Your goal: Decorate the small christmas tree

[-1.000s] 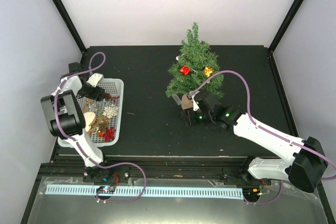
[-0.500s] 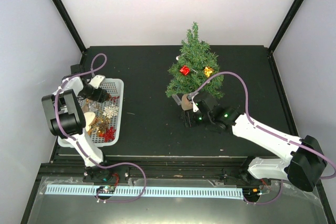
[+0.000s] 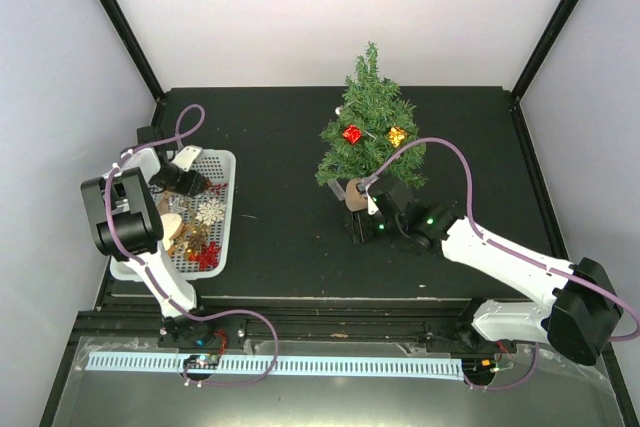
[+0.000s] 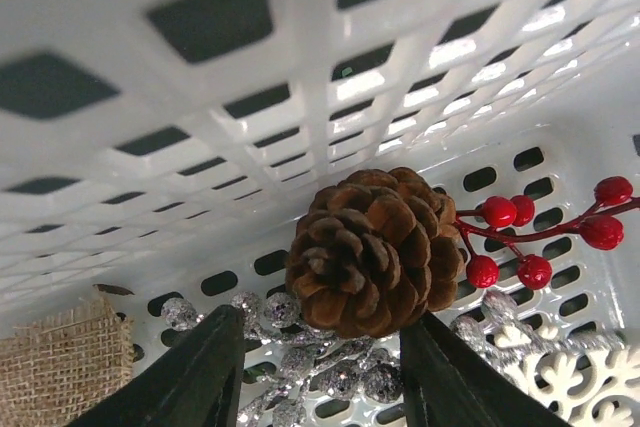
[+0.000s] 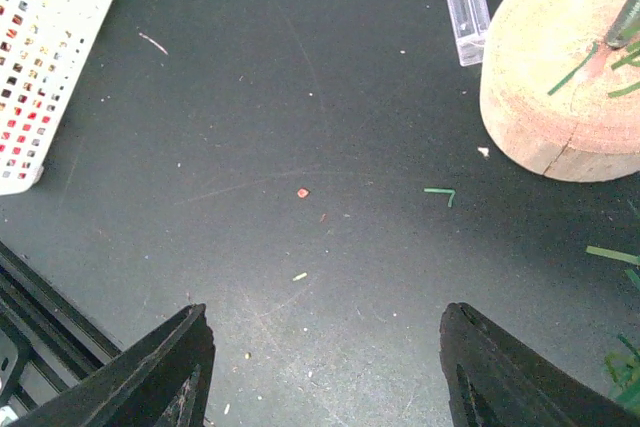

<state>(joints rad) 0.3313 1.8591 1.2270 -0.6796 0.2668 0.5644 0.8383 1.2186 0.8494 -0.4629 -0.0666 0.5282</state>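
The small christmas tree stands at the back middle of the table on its tan stump, with a red ornament and a gold one on it. My left gripper reaches into the white basket. Its jaws are open on either side of a brown pine cone; the right finger touches the cone and the left one stands apart. My right gripper hangs open and empty over bare table just left of the stump.
In the basket lie a red berry sprig, a silver glitter sprig, a burlap piece and a white snowflake. A clear plastic piece lies beside the stump. The basket's corner shows left of the right gripper.
The left gripper's jaws have narrowed towards the pine cone in the basket. The right gripper has shifted slightly left near the stump and kept its opening.
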